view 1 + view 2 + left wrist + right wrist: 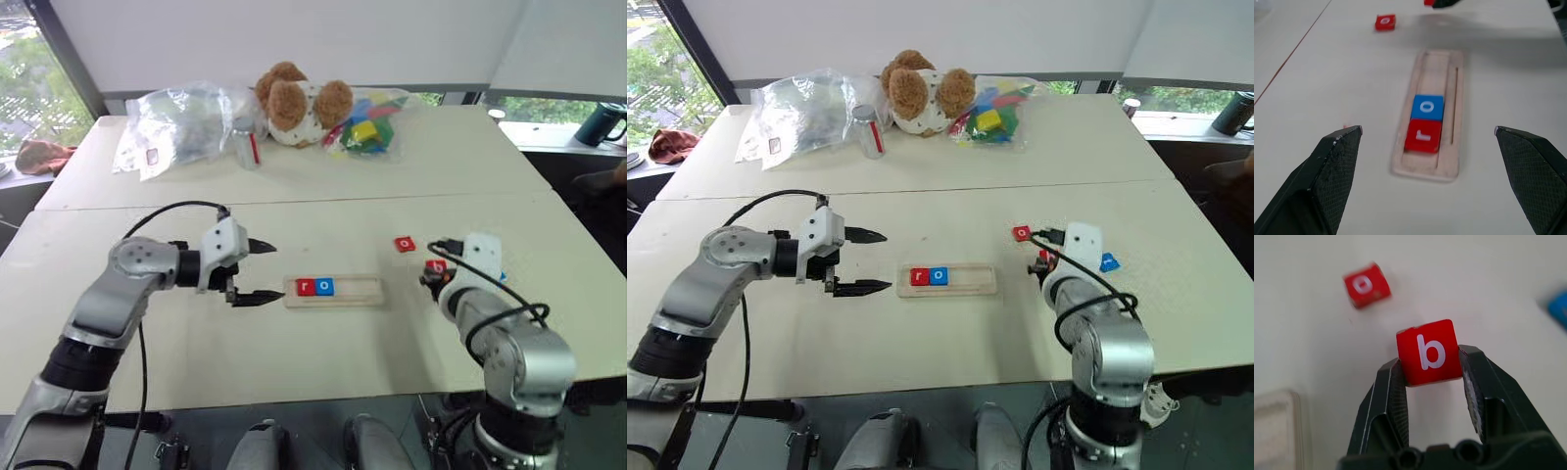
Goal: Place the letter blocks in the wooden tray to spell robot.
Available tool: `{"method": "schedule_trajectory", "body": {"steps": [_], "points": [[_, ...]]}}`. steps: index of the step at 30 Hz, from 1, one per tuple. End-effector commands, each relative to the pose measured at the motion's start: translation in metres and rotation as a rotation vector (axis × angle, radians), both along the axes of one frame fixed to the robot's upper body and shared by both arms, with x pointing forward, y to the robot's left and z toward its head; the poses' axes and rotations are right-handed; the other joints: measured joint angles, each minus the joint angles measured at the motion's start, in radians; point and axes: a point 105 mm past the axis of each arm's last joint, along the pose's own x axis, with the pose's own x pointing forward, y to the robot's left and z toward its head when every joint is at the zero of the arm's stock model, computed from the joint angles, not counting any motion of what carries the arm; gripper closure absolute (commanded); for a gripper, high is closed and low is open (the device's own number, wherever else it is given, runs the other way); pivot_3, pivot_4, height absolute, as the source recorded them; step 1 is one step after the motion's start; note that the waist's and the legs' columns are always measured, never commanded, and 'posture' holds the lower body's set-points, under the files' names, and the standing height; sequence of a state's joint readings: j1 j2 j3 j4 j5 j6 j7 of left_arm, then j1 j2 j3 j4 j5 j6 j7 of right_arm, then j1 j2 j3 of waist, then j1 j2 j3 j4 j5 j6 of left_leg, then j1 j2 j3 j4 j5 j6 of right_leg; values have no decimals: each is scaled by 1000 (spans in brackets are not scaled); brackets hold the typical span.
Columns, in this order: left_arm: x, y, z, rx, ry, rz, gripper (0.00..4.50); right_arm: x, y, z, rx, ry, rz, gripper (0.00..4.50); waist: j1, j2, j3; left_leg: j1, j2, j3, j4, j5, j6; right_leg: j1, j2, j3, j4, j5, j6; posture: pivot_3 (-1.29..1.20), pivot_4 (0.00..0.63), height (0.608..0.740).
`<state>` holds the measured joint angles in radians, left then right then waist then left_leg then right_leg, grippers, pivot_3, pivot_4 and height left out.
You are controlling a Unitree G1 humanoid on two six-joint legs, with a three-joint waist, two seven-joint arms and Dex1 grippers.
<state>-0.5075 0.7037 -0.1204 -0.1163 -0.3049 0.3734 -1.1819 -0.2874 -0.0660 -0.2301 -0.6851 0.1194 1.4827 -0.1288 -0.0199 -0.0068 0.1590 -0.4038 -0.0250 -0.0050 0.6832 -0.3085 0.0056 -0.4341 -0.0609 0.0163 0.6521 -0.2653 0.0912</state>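
The right tool (1427, 364) pinched a red "b" block (1427, 351), the left tool (257, 271) gaped beside the wooden tray (358, 291) reading "ro".

Soft daylight is coming in from the windows (34, 78) behind the table (950, 201), lighting the pale top evenly and brightly, with no harsh glare. Faint, diffuse shadows are lying under both arms. The head views are looking sharp. In the right wrist view the red o block (1366, 285) is smearing with blur, and the wooden tray (1432, 112) is looking slightly soft.
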Motion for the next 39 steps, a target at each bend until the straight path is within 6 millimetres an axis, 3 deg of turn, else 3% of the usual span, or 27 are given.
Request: {"method": "schedule_trajectory", "body": {"steps": [1,3,4,9,12,16,20,24,28,33,39], "points": [[2,-5,5,2,-27,-37,0,-4,-4,0,32,-6,-77,3367,1,0,0,1,0,0,0,0,0,0,0,0,1,0,0,0,150,740],[4,-6,5,2,-27,-42,0,-3,-5,-8,64,14,-115,3367,2,0,0,2,0,0,0,0,0,0,1,0,3,0,0,0,150,740],[5,-6,5,2,-27,-42,0,-3,-6,-11,75,22,-127,2323,2,0,0,2,0,0,0,0,0,1,1,0,3,0,0,0,150,740],[6,-7,6,2,-29,-50,0,-6,-4,-20,101,59,-115,43,8,0,0,3,0,0,0,0,0,2,2,-1,2,0,0,0,150,740],[5,-3,5,8,-23,-44,0,-4,-12,-1,54,-26,-86,43,8,0,0,5,0,0,0,0,0,5,2,-1,0,0,0,0,150,740],[10,7,6,24,-18,-18,0,2,-26,44,-142,-185,45,43,5,0,0,5,-1,0,0,0,0,5,2,-1,-1,0,0,0,150,740],[6,14,13,25,18,-44,0,8,-17,63,-188,-238,444,43,2,0,0,6,0,-1,0,0,0,6,4,-1,-1,0,0,0,150,740],[-5,13,15,47,42,-97,0,-13,-20,50,-180,-147,890,43,8,-1,1,8,2,-1,-1,-1,3,9,5,-1,-3,0,0,0,150,740],[-9,8,13,71,32,-116,0,-12,-69,16,-399,-8,1097,43,8,-2,2,11,0,1,0,-2,4,14,3,0,-6,-1,1,0,150,740],[-11,7,7,84,30,-96,0,2,-90,7,-385,14,1175,43,-2,-2,3,18,1,3,1,-3,5,20,2,2,-5,-1,1,0,150,740],[-11,9,0,68,48,-50,0,14,-86,-3,-358,21,1254,43,7,-2,3,18,3,1,-1,-3,4,19,3,2,-4,-1,1,0,150,740]]}}
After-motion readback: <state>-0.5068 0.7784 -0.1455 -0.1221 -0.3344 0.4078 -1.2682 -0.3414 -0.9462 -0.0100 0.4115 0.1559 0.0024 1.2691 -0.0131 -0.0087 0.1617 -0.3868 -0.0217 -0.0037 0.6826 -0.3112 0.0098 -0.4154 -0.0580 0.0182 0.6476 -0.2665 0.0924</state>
